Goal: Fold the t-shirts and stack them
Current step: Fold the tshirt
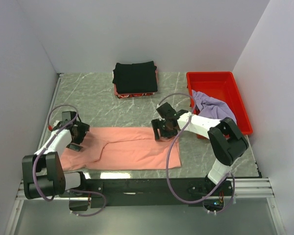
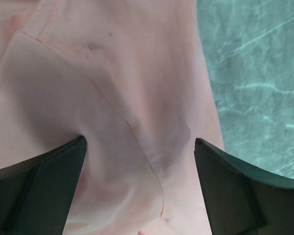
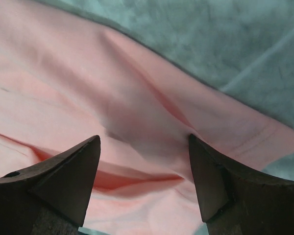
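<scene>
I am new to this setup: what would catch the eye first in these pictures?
The salmon-pink t-shirt lies spread across the near part of the table, with the left gripper and right gripper open near its two ends. Behind it sits the folded black t-shirt, and the lavender t-shirt lies crumpled in the red tray at the right.

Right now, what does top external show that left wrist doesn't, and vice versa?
Only top external: the folded black t-shirt at the far side, the lavender t-shirt in the red tray, and the right gripper over the right end of the salmon-pink t-shirt. Only left wrist: close up, a stitched seam and wrinkles running between the spread fingers of the left gripper. Both: the salmon-pink t-shirt lying on the marble table.
</scene>
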Action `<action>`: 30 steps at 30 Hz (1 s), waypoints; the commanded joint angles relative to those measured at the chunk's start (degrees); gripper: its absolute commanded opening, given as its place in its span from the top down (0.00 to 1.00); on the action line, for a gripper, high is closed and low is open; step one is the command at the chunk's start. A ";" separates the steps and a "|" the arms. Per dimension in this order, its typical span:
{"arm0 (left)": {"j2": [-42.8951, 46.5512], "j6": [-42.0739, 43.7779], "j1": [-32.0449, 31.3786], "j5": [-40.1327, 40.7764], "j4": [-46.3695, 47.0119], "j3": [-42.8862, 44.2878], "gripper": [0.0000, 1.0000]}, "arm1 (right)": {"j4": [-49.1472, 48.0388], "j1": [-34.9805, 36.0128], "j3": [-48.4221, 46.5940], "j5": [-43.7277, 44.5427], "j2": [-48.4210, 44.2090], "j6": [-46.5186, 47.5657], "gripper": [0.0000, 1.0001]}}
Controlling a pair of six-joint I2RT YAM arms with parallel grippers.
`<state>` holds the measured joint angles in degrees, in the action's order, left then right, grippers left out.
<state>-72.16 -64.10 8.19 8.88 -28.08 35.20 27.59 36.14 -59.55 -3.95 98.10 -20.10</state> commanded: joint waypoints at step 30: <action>-54.06 23.84 -14.43 -15.66 11.47 58.75 0.00 | 0.18 6.40 16.75 -9.50 -32.45 -3.63 0.17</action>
<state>-124.84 -43.81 -6.66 -3.53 -12.91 92.25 30.06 42.26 -40.32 -15.05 65.10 -24.16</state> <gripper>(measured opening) 0.995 0.831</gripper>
